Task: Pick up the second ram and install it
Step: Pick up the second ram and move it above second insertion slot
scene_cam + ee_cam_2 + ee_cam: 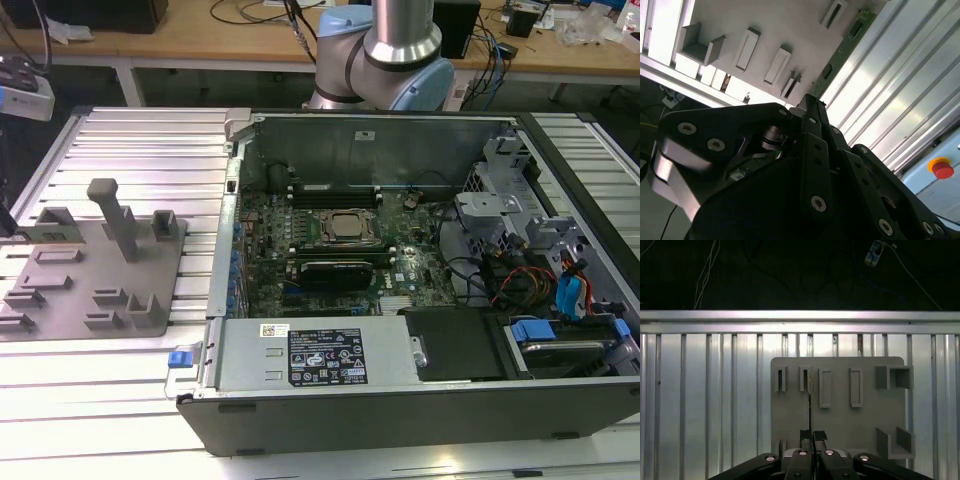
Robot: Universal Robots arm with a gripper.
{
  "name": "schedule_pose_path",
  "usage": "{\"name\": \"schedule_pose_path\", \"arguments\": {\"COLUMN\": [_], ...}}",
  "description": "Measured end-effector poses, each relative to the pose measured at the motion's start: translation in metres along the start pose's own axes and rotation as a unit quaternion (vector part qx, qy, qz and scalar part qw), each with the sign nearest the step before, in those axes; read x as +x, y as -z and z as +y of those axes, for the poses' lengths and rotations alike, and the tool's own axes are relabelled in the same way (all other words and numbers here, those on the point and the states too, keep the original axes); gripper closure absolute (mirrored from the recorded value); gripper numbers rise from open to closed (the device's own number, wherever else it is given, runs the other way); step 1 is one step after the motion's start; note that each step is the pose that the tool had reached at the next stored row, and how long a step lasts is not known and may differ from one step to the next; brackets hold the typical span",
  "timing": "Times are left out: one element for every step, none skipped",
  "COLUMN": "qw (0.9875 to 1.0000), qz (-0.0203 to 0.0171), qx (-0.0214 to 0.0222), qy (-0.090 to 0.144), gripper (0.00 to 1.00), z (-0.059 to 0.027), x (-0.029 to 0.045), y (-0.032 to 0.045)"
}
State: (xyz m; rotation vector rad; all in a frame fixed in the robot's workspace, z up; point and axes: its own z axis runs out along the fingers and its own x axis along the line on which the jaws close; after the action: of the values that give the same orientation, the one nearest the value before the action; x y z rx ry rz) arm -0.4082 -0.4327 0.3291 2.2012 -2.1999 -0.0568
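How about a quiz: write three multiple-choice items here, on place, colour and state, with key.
1. In the exterior view, the grey fixture plate lies: A) on that view's left of the computer case; B) inside it; C) on its right.
2. The second ram is: A) red; B) green; C) white.
3. The gripper is: A) wide open; B) holding a cable; C) shut on the second ram.
1A: it lies beyond the case's wall on that side. 2B: green in the second wrist view. 3C: fingers pinch its thin edge.
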Motion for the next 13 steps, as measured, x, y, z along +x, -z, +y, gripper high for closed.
{"name": "schedule_pose_path", "arguments": {"qw": [1.0000,1.0000,1.0000,1.0000,1.0000,1.0000,1.0000,1.0000,1.0000,1.0000,1.0000,1.0000,1.0000], "qz": [0.0000,0.0000,0.0001,0.0001,0.0001,0.0001,0.0000,0.0001,0.0000,0.0000,0.0000,0.0000,0.0000], "qx": [-0.0001,-0.0001,-0.0001,-0.0002,-0.0001,-0.0001,0.0000,-0.0001,0.0000,0.0000,0.0000,0.0000,0.0000], "qy": [0.000,0.000,0.000,0.000,0.000,0.000,0.000,0.000,0.000,0.000,0.000,0.000,0.000], "gripper": [0.91,0.91,0.91,0.91,0.91,0.91,0.91,0.91,0.91,0.91,0.91,0.91,0.91], "z": [0.0001,0.0001,0.0001,0.0001,0.0002,0.0003,0.0004,0.0005,0.0006,0.0006,0.0007,0.0007,0.0007], "x": [0.0000,0.0000,0.0000,0.0000,0.0000,0.0000,0.0000,0.0000,0.0000,-0.0001,-0.0001,-0.0001,-0.0001], "y": [0.0001,0.0002,0.0006,0.0019,0.0034,0.0054,0.0078,0.0097,0.0113,0.0123,0.0137,0.0139,0.0143]}}
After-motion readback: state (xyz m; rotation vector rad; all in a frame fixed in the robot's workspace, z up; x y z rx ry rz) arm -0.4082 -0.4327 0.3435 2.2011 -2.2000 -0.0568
